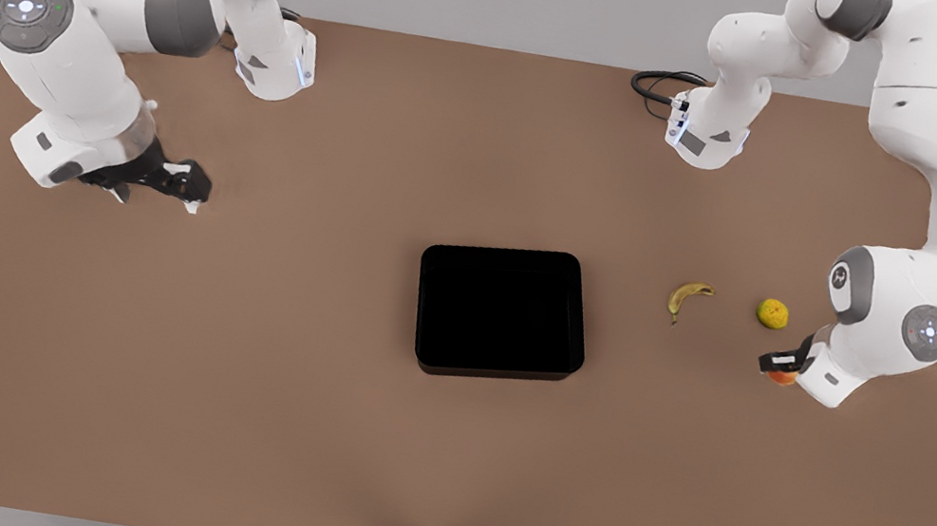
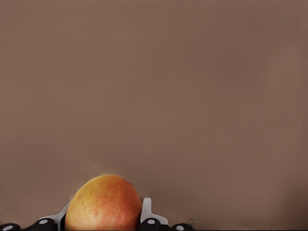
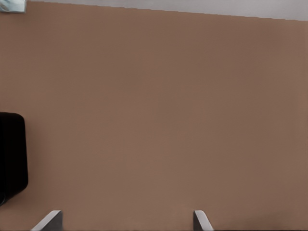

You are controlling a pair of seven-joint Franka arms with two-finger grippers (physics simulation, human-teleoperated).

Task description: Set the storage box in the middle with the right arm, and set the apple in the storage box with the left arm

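Brown table: box centred; left gripper clasps apple, next lift boxward; right gripper spread, empty, waiting.

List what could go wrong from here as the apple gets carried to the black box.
1. The left gripper has its jaws on either side of the apple, which is round and smooth, so a shallow grip may let it slip or roll out on lifting.
2. The yellow-green fruit and the banana lie near the straight path to the box; a low carry might knock them.
3. The box walls look low, so a dropped apple could bounce out.
The right gripper waits, open.
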